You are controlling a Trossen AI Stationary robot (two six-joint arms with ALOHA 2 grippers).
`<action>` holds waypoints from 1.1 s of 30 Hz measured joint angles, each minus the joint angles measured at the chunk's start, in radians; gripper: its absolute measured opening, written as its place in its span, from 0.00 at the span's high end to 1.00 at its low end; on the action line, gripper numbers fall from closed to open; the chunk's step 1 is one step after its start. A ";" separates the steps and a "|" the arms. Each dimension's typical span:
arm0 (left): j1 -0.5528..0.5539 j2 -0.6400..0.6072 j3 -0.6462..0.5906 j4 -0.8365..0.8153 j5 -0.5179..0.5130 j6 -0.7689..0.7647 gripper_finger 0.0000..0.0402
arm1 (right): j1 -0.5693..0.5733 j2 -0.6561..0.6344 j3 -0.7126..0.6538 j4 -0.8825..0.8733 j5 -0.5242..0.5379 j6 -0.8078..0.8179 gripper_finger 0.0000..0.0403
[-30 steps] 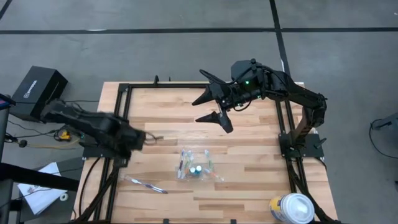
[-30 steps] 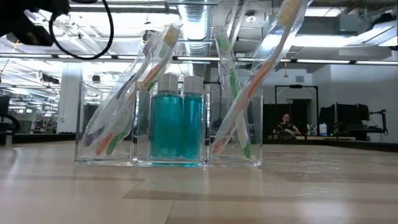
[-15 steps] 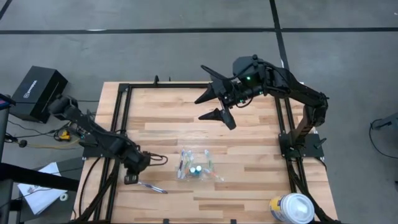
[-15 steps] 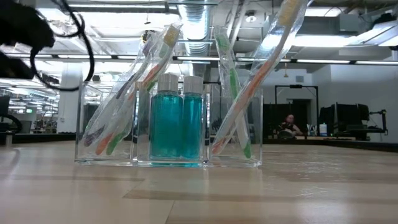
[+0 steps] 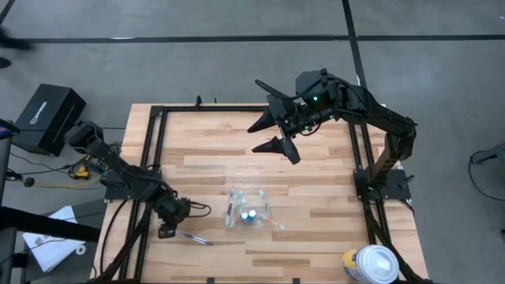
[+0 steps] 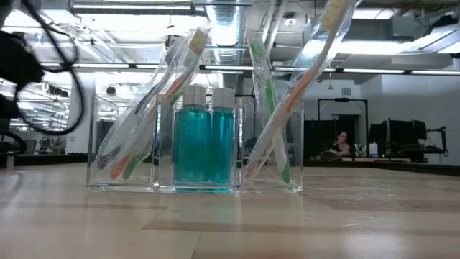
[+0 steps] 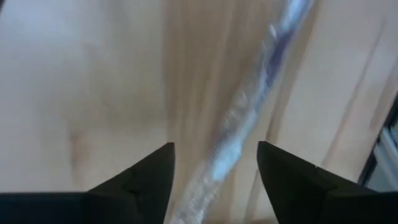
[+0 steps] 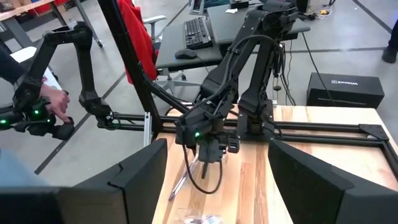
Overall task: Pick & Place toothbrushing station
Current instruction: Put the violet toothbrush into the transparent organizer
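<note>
- Since earlier, left hand (image 5: pixel 175 229) has dropped over the loose toothbrush (image 5: pixel 192 236) near the counter's (image 5: pixel 316 213) front-left edge, fingers spread.
- Right hand (image 5: pixel 268 132) hovers open, well apart.

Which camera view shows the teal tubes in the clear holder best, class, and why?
The low view: both teal tubes stand upright, side by side in the clear holder's middle compartment, between leaning toothbrushes. The high view shows only their tops. The right wrist view barely catches the holder; the left wrist view misses them.
</note>
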 joint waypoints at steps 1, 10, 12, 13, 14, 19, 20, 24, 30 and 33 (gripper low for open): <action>-0.015 0.000 -0.006 0.009 0.011 0.000 0.44 | 0.000 0.000 0.000 0.000 0.000 0.001 0.33; -0.127 0.012 -0.009 0.031 0.016 0.002 0.44 | 0.002 0.000 0.000 0.020 0.000 0.019 0.33; -0.142 0.025 -0.009 0.030 -0.004 0.002 0.45 | 0.001 0.000 0.000 0.031 0.000 0.019 0.33; -0.147 0.033 -0.009 0.030 -0.011 0.002 0.46 | 0.000 0.000 0.000 0.036 0.000 0.019 0.33; -0.150 0.042 -0.009 0.031 -0.016 0.003 0.47 | -0.001 0.000 0.000 0.043 0.000 0.019 0.33; -0.156 0.106 -0.009 0.032 -0.021 0.009 0.50 | -0.008 0.000 0.000 0.047 0.000 0.035 0.33; -0.156 0.123 -0.009 0.032 -0.020 0.012 0.50 | -0.011 0.000 0.000 0.047 0.000 0.037 0.33; -0.155 0.176 -0.003 0.026 -0.018 0.013 0.54 | -0.012 0.000 0.000 0.047 0.001 0.053 0.33; -0.153 0.178 -0.006 0.017 -0.031 0.006 0.72 | -0.012 0.000 0.000 0.048 0.001 0.053 0.33; -0.141 0.146 -0.010 0.011 -0.035 -0.043 0.90 | -0.017 0.000 0.000 0.062 0.004 0.052 0.33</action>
